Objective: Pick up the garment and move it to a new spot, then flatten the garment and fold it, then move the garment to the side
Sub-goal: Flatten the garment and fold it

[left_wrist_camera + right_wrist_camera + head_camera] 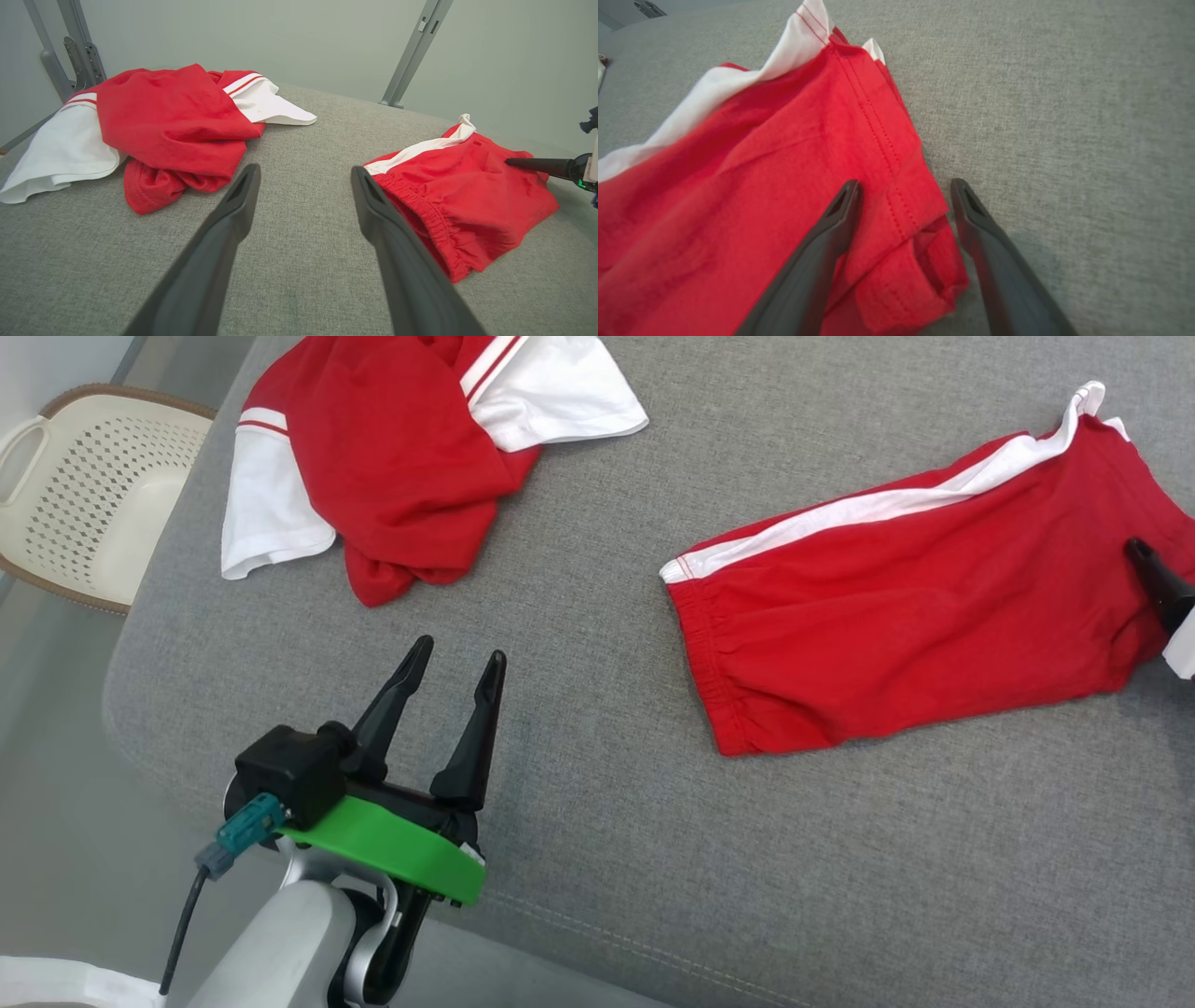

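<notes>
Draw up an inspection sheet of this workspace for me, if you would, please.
Surface: grey cushion, stitched seam near its front edge.
Job's things: red shorts with a white stripe, lying roughly flat.
Clutter: red and white shirt, crumpled, apart from the shorts.
Grippers: left gripper open above bare cushion; right gripper open, straddling the shorts' hem corner.
Cables: black cable hanging from the left wrist.
Surroundings: cream basket beside the cushion; grey metal posts and plain wall behind.

Shorts point(896, 616): soft matt red cloth, stitched hem. Grey surface point(607, 821): coarse woven fabric. My left gripper point(461, 651): fingers point(476, 728) smooth matt black plastic. Basket point(93, 495): perforated cream plastic.
</notes>
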{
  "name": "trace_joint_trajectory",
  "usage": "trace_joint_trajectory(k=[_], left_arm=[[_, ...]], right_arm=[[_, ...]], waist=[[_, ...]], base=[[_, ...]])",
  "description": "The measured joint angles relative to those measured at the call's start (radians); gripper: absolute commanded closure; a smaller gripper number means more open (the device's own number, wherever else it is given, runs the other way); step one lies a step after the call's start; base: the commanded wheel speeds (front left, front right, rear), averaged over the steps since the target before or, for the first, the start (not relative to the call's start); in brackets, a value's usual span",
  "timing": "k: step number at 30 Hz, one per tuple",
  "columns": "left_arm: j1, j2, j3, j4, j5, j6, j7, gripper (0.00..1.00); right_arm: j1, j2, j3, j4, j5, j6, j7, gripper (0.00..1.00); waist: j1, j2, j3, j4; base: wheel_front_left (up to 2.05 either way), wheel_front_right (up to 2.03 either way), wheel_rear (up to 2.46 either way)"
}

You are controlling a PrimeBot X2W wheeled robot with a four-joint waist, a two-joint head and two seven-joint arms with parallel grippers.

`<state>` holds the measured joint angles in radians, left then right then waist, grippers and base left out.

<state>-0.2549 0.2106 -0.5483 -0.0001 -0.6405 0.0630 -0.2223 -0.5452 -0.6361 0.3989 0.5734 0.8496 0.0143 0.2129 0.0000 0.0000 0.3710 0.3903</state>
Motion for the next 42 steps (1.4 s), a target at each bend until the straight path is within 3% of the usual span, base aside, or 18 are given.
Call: trace_joint_trajectory(k=[11, 12, 14, 15, 27, 42], left_arm=[[0.000, -0.003, 0.002, -0.001, 0.000, 0.000, -0.008, 0.00], [0.000, -0.003, 0.002, -0.002, 0.000, 0.000, -0.008, 0.00], [0.000, -0.003, 0.001, -0.002, 0.000, 0.000, -0.008, 0.00], [0.000, -0.003, 0.001, -0.002, 0.000, 0.000, -0.008, 0.00], [0.001, -0.002, 0.028, 0.004, 0.000, 0.005, -0.011, 0.00], [0.031, 0.010, 0.044, 0.022, 0.000, 0.005, -0.017, 0.00]], right_arm=[[-0.013, 0.003, 0.014, 0.010, 0.016, 0.007, 0.075, 0.00], [-0.017, 0.008, 0.013, 0.010, 0.030, 0.012, 0.087, 0.38], [-0.020, 0.016, 0.007, 0.009, 0.060, 0.022, 0.099, 0.90], [-0.020, 0.021, 0.000, 0.008, 0.075, 0.030, 0.103, 1.00], [-0.018, 0.072, -0.052, 0.001, 0.174, 0.056, 0.118, 1.00], [0.120, 0.135, -0.114, -0.072, 0.286, 0.083, 0.058, 1.00]], waist=[[0.0000, 0.0000, 0.001, -0.008], [0.0000, 0.0000, 0.001, -0.008], [0.0000, 0.0000, 0.002, -0.008], [0.0000, 0.0000, 0.003, -0.007], [0.0000, 0.0000, -0.008, -0.036], [0.0000, 0.0000, -0.056, -0.158]], base=[[0.00, 0.00, 0.00], [0.00, 0.00, 0.00], [0.00, 0.00, 0.00], [0.00, 0.00, 0.00], [0.00, 0.00, 0.00], [0.00, 0.00, 0.00]])
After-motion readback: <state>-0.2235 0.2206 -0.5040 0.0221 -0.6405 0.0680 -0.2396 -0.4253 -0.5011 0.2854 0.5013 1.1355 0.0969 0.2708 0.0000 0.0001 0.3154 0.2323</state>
